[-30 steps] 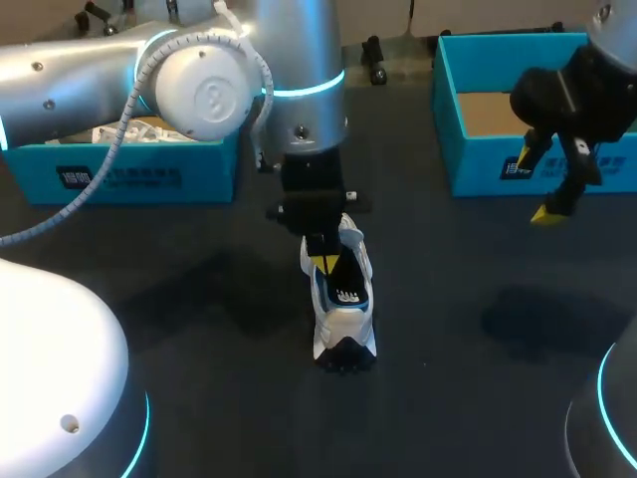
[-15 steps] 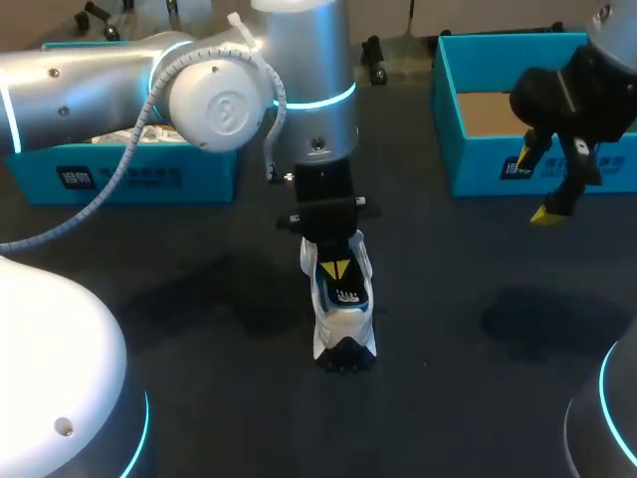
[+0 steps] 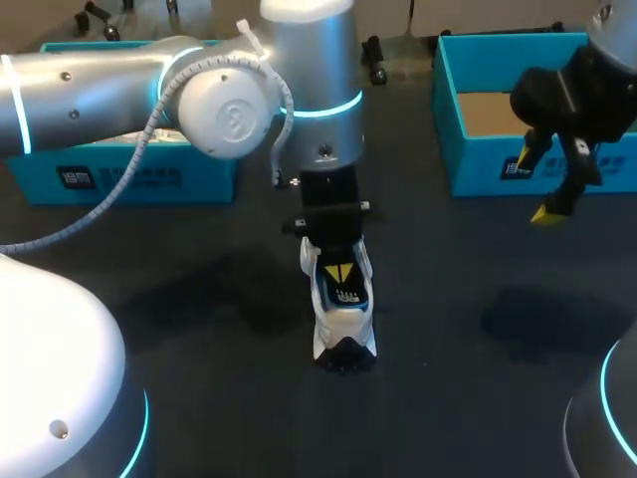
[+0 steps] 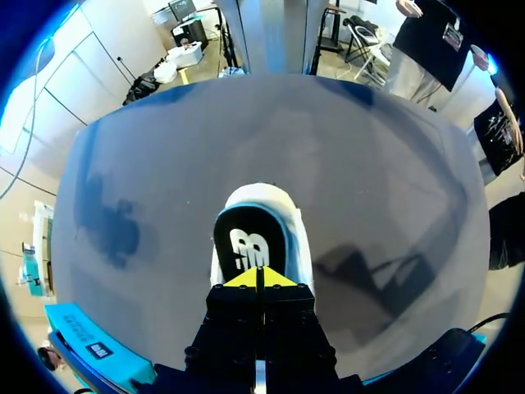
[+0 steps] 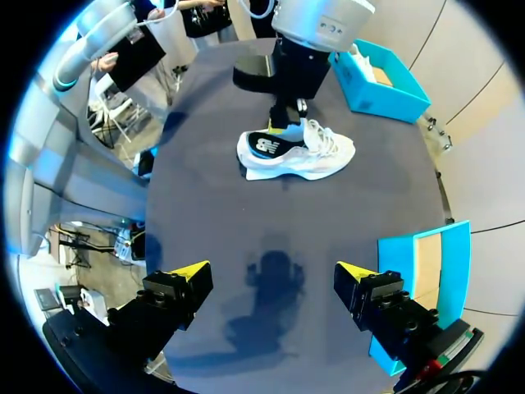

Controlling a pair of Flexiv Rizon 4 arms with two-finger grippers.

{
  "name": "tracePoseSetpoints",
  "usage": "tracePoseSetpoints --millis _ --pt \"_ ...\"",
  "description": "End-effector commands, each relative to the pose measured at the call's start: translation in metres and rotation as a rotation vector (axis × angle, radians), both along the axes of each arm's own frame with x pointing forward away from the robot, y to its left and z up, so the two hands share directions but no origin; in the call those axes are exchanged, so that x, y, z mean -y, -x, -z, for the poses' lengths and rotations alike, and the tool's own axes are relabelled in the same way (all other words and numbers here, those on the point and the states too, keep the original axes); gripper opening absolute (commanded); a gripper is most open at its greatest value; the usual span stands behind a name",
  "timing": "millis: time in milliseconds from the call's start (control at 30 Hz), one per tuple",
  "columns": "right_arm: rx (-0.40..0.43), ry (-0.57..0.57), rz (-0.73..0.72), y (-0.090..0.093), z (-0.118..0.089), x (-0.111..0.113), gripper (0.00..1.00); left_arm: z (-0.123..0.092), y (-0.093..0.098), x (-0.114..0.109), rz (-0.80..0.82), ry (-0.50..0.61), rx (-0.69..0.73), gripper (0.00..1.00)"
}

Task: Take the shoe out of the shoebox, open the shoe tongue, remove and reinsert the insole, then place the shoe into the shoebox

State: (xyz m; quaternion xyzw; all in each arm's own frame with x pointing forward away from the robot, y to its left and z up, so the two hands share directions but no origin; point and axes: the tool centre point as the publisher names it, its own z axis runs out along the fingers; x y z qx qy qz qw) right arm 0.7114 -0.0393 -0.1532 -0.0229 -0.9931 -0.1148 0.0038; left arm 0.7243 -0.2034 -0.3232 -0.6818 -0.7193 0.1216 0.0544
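A white shoe (image 3: 344, 329) stands upright mid-table, its heel towards the front edge. Its dark insole (image 4: 246, 242) with a white logo shows in the heel opening. My left gripper (image 3: 338, 271) comes down from above into that opening. In the left wrist view its yellow tips (image 4: 256, 277) are pressed together, shut, on the toe side of the insole's logo. I cannot make out whether they pinch the insole. The right wrist view shows the shoe (image 5: 316, 152) side-on with the left gripper (image 5: 283, 123) in its opening. My right gripper (image 3: 542, 184) hangs open and empty, high at the table's right, in front of the right shoebox (image 3: 478, 164).
A blue shoebox (image 3: 129, 174) with white paper inside stands at the back left, partly hidden by my left arm. The right shoebox has a bare cardboard floor. Dark tabletop (image 3: 219, 299) lies around the shoe.
My left arm has shifted a little to the right and its shut tips have slid slightly along the shoe's opening. The shoe and the right arm have stayed put.
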Motion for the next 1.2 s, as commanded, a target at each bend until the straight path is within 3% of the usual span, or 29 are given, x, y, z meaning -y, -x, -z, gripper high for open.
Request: tracePoseSetpoints --millis 33,833,1067,1200 --pt "-0.003 0.003 0.001 -0.001 0.0 -0.001 1.0 0.013 0.0 0.012 0.003 -0.009 0.006 0.0" --pt "-0.003 0.003 0.001 -0.001 0.0 -0.001 1.0 0.061 -0.007 -0.004 -0.055 -0.06 0.043 0.0" --pt "-0.003 0.003 0.001 -0.001 0.0 -0.001 1.0 0.043 -0.012 -0.003 -0.055 -0.044 0.043 0.0" --pt "-0.003 0.003 0.001 -0.001 0.0 -0.001 1.0 0.03 -0.003 -0.001 -0.031 -0.047 0.028 0.0"
